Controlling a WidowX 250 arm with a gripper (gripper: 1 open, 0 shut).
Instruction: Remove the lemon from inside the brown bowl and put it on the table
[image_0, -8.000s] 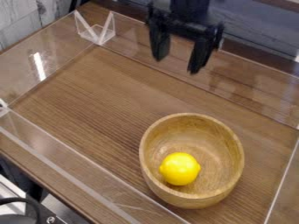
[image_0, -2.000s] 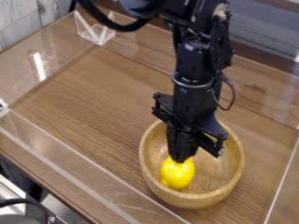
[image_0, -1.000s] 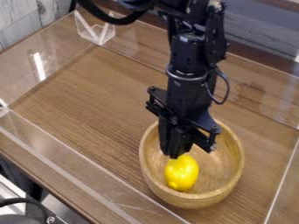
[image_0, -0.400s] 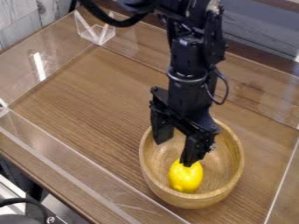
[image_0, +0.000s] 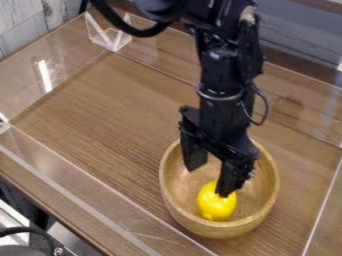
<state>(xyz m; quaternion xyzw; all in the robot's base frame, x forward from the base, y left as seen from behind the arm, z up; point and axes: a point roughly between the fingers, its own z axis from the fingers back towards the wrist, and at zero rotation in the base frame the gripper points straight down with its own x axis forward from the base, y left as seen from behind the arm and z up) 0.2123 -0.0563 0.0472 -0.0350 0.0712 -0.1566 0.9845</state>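
Left of the brown bowl (image_0: 221, 186), the table (image_0: 100, 110) runs as a broad wood-grain surface with darker streaks, bare of other objects; clear acrylic walls (image_0: 54, 55) rise along its edges, and a small clear bracket (image_0: 110, 30) stands at the far corner, well apart from the bowl. This open stretch is the likely set-down area, since nothing lies between it and the bowl's rim.

Within the bowl, toward its near side, rests the lemon (image_0: 218, 205), bright yellow and untouched by the rim. It sits in the low part of the curved floor, where a round fruit would settle, so a reach from directly above looks the most practical.

Above the bowl, the black arm (image_0: 225, 60) descends almost vertically and carries the hand (image_0: 214, 172) pointing straight down into the hollow. Its two fingers (image_0: 234, 178) stand spread apart, holding nothing; one hangs just over the lemon, the other nearer the bowl's rim. The spread suits straddling the fruit before closing, though from this view it cannot be told whether either tip touches it.

Right of the bowl, the table continues to another acrylic wall (image_0: 327, 215), which stands near the rim.
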